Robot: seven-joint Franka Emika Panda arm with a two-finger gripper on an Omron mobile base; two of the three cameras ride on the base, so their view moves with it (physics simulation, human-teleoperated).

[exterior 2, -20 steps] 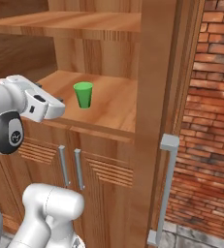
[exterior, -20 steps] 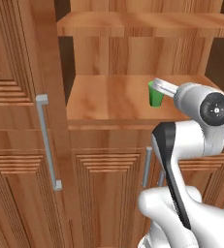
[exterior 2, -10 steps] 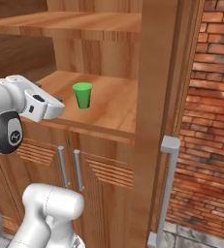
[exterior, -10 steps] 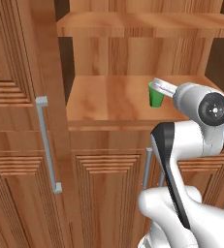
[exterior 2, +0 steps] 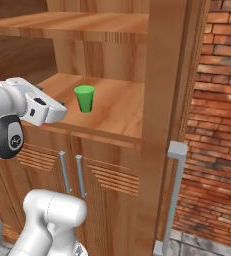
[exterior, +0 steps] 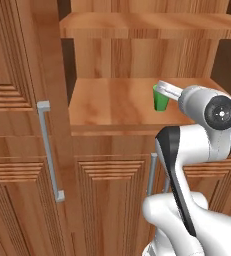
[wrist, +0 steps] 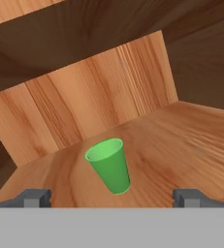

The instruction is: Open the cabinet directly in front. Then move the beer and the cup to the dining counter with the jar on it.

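A green cup [wrist: 109, 166] stood upright on the open cabinet [exterior 2: 122, 107] shelf. The gripper [wrist: 111, 197] hovered near it, fingers spread wide apart, holding nothing.

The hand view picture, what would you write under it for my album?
Open tool lined up on a small green cup standing upright on the wooden cabinet shelf.

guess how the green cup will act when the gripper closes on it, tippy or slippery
The cup stands upright on its narrow base, rim wider, so a nudge near the top would probably tip it. Its smooth tapered wall may slide down between the fingers. It looks empty, so likely light.
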